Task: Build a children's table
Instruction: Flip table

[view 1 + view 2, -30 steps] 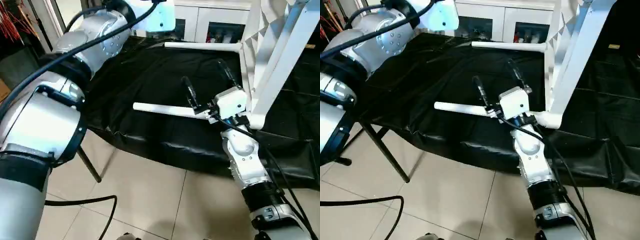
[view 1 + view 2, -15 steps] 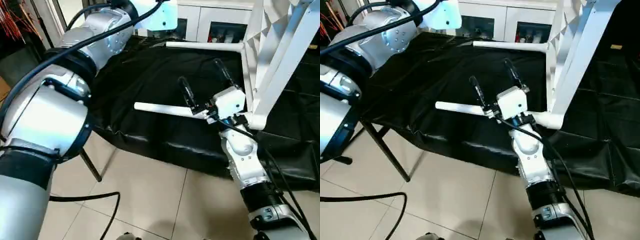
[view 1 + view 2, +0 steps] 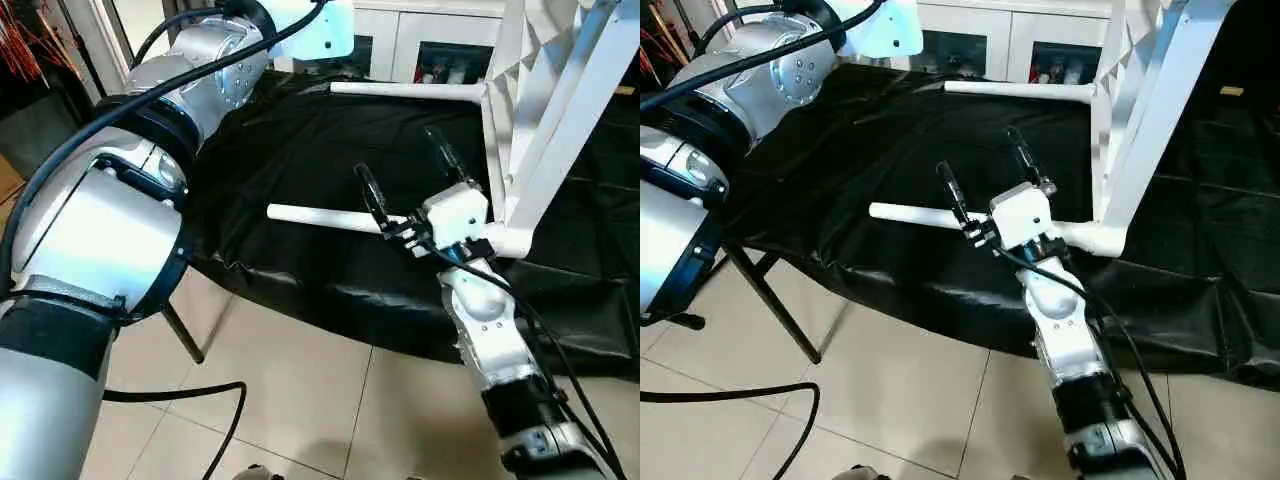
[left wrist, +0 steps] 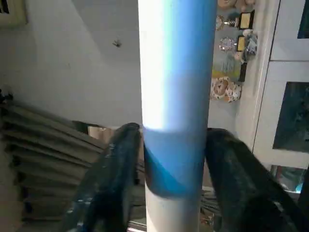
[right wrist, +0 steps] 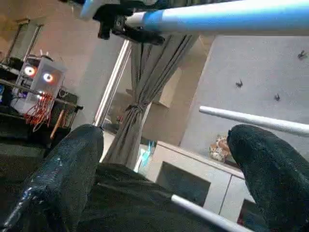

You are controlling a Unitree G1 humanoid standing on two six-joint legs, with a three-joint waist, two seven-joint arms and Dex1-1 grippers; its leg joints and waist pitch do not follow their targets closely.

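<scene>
While a leg is still to be fitted, the left gripper (image 4: 176, 140) pinches one white leg (image 4: 176, 72), its two black fingers (image 4: 120, 159) pressed against opposite sides of the shaft. The right wrist view shows that same grip raised high. The right gripper (image 3: 410, 175) is spread wide and holds nothing. It hangs just above the lower leg (image 3: 320, 216), which passes beneath its white housing, not between its fingers.

Beyond it, the tabletop (image 3: 525, 60) of the children's table stands on edge on the black-sheeted table (image 3: 300, 150), ribbed underside toward the left. The lower leg runs level to the lower corner socket (image 3: 508, 243). An upper leg (image 3: 400, 90) projects level from a socket higher up.

Judged step: leg fitting, about halfway. The next move calls for bringing the raised leg's ribbed end square onto a free socket and pressing it home while the tabletop is steadied.

Of the receptacles, three sockets appear filled. The cabinet (image 3: 440, 50) holds small items behind glass, too small to identify.
</scene>
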